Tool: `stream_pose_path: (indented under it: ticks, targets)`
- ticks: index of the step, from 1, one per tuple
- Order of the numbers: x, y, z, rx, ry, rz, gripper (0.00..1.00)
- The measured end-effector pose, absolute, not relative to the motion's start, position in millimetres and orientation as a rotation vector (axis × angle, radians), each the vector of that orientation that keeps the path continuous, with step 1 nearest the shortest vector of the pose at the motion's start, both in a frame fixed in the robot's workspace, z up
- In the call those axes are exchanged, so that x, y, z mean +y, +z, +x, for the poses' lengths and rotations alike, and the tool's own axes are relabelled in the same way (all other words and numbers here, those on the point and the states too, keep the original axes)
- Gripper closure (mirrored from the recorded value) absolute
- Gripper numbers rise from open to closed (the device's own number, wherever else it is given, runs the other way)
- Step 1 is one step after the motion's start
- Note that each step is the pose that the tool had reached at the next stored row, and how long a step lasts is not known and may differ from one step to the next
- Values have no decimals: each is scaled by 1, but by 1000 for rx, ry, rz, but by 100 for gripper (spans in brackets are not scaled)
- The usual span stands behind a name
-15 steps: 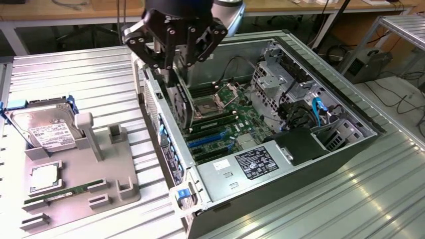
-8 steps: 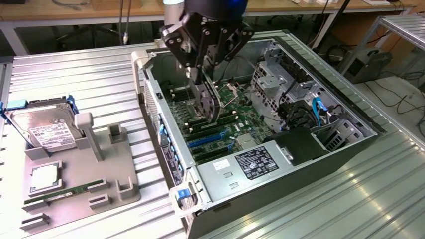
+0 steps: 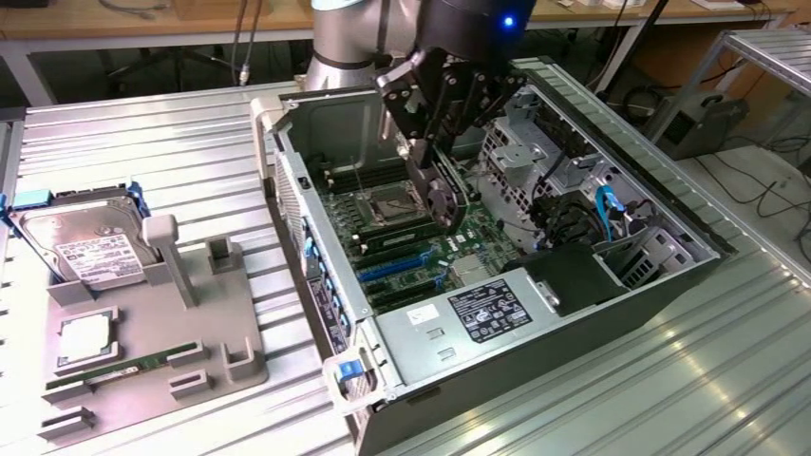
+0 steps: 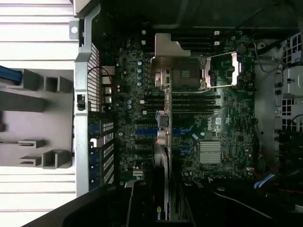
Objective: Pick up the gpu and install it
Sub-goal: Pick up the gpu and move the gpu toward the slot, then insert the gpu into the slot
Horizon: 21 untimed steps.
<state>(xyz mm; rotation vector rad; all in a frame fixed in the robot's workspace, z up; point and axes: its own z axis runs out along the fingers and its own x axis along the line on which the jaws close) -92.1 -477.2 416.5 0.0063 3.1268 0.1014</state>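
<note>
**Card in the jaws, hanging over the board**

The gripper (image 3: 438,152) is partly closed on the gpu (image 3: 445,204), pinching its upper end inside the open computer case (image 3: 659,218). In the exterior view the card hangs with its fan face showing at a slant, at six o'clock from the gripper. Its long axis runs about eleven to five, and its lower end is still well above the motherboard (image 3: 380,214). The blue expansion slots (image 3: 386,271) lie near, at about eight o'clock from that lower end. The wrist view looks down the card's thin edge (image 4: 161,161) toward the board. I judge the card not yet seated.
</note>
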Motion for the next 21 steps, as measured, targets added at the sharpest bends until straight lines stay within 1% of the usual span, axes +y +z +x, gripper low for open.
stream_pose_path:
  ticks: [9, 21]
  targets:
    - [-473, 400, -50, 3129, 87, 5, 74]
    - [-473, 400, -49, 3130, 87, 5, 74]
